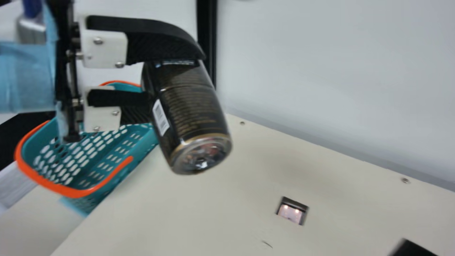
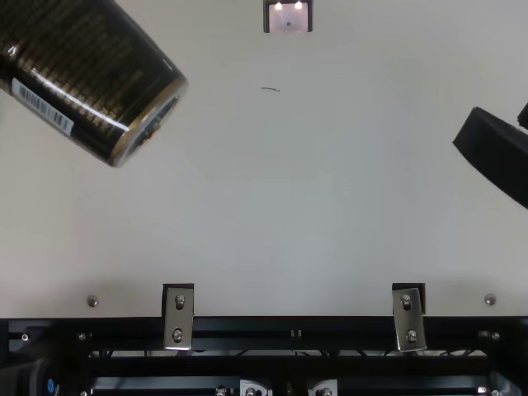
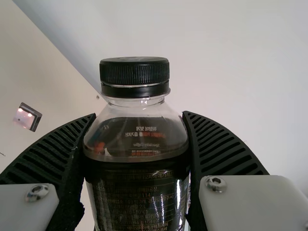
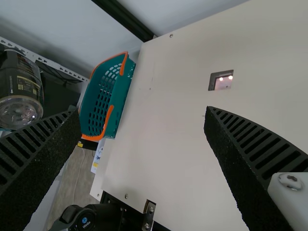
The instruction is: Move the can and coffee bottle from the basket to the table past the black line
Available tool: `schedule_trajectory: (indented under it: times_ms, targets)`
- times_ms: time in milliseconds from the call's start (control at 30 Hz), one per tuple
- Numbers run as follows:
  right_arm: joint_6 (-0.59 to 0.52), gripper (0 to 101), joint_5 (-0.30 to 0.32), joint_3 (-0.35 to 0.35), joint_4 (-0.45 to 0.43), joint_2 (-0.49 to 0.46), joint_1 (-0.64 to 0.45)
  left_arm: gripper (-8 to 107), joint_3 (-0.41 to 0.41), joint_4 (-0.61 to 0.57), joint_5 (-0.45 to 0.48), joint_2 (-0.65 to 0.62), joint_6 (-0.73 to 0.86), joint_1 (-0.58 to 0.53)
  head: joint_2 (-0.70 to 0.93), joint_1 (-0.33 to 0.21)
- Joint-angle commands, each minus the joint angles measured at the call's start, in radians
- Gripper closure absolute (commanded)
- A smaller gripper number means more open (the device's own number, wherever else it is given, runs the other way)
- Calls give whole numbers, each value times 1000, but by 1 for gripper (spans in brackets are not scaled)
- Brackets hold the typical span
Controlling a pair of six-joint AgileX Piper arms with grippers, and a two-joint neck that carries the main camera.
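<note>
Coffee bottle, a clear plastic one with a dark, gold-printed wrap and a ribbed black cap [image 3: 137, 192], sits between the black ribbed fingers of the left gripper [image 3: 138, 115], one pressed on each flank below the shoulder. It hangs tilted above the cream, flat table [image 1: 177, 213], its base pointing out beyond the fingertips in the main view. Behind and below those fingers is the teal, perforated plastic basket with an orange rim [image 1: 71, 192]. The right gripper [image 4: 142, 111] has its fingers spread wide with nothing between them. The step seems to be the carry to the table. Best to turn the wrist until the base is level, lower slowly, and part the fingers evenly only once it stands firm; released tilted, it could topple and roll.
</note>
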Motion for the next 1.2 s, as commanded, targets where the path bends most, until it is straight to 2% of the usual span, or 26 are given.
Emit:
schedule_trajectory:
  times_ms: [0,167,467,700,900,1167]
  targets:
    - [0,0,0,0,0,0,0,89,0,0,0,0,0,0,-36,-32]
    - [0,0,0,0,0,0,0,89,0,0,0,0,0,0,-105,-30]
    - [0,0,0,0,0,0,0,89,2,-7,7,3,5,3,-105,-30]
    - [0,0,0,0,0,0,0,89,-6,2,-17,18,-42,-62,-105,-30]
    - [0,0,0,0,0,0,0,89,-16,38,-113,38,-109,-185,-105,-30]
    - [0,0,0,0,0,0,0,89,-34,129,-311,81,-202,-391,-105,-30]
